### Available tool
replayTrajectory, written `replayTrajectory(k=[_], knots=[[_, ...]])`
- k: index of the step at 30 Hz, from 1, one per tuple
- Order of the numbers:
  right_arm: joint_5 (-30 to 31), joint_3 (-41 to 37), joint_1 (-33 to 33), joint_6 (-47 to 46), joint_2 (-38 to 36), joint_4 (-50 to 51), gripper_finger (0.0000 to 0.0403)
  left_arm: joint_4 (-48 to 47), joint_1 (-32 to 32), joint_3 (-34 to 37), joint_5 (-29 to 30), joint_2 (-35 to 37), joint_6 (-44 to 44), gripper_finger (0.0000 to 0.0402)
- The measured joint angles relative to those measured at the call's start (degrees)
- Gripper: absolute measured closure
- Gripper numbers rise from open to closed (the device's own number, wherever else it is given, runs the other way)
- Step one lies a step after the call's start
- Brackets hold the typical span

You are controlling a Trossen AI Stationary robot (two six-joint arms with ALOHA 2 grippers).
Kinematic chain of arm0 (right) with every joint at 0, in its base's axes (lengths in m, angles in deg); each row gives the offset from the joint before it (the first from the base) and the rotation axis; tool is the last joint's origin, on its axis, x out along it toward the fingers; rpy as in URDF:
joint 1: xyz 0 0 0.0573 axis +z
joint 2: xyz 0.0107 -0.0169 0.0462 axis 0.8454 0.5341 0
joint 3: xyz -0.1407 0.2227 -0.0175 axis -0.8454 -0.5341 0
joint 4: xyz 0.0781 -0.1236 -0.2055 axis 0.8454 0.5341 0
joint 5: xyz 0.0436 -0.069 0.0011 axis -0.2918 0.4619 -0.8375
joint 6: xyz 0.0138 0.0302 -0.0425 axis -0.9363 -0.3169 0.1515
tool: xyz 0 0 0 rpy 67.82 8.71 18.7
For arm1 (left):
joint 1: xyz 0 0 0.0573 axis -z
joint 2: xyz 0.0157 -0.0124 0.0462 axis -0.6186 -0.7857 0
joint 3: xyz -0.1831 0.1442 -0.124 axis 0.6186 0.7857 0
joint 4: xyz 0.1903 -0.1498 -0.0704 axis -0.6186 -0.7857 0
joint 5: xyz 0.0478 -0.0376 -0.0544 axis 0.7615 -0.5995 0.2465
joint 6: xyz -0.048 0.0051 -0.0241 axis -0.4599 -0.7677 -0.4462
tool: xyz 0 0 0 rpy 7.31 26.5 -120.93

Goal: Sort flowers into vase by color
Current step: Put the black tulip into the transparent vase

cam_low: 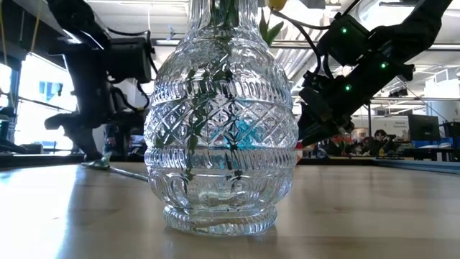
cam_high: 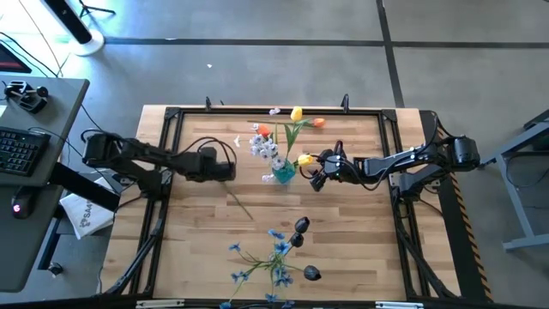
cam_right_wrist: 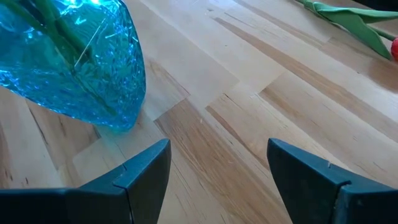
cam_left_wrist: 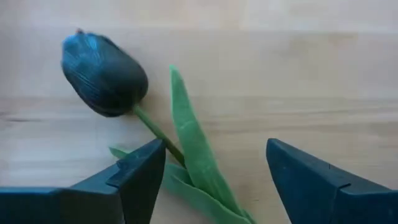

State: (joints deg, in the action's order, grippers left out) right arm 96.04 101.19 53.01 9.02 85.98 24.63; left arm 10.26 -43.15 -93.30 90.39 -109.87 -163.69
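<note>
- Here we see the left claw (cam_left_wrist: 211,174) low over the bench (cam_high: 197,232), its fingers standing apart with nothing clamped; a dark tulip (cam_left_wrist: 104,74) lies flat on the wood just ahead of it, the thin stem and green leaf running back between the open fingers.
- We judge this spread to be an approach.
- The right claw (cam_right_wrist: 217,180) also stands apart and empty, with the blue-tinted vase (cam_right_wrist: 74,62) just ahead of it and to one side, probably waiting near the vase to help steady a stem.
- In the high view we count one vase (cam_high: 284,172), between the two claws and closer to the right one.
- It carries white sprays (cam_high: 264,148) and one yellow tulip (cam_high: 297,113) on a stem reaching away from it.
- Beyond the vase, on the bench, we count two orange tulips (cam_high: 318,123); a further yellow bloom (cam_high: 304,160) sits at the right claw's tip.
- On the near side of both claws lie the blue sprays (cam_high: 270,253), too tangled to count, and three dark buds (cam_high: 300,227).
</note>
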Motion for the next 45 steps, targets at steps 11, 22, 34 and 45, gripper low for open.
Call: replayTrajectory(k=[11,22,34,45], knots=[[0.1,0.0,0.0,0.0,0.0,0.1,0.0139,-2.8,-1.2,-0.2,-5.0,-3.0,3.2,0.0221],[0.1,0.0,2.2,1.8,0.0,-0.1,0.0139,-4.5,0.3,-0.8,-3.6,-2.3,10.9,0.0374],[4.1,1.8,15.6,5.4,-2.0,-1.6,0.0139,-7.5,16.4,-7.8,14.9,9.8,18.0,0.0394],[14.0,9.5,27.8,19.2,-8.3,-1.9,0.0139,16.4,38.5,-12.4,31.0,19.4,50.0,0.0399]])
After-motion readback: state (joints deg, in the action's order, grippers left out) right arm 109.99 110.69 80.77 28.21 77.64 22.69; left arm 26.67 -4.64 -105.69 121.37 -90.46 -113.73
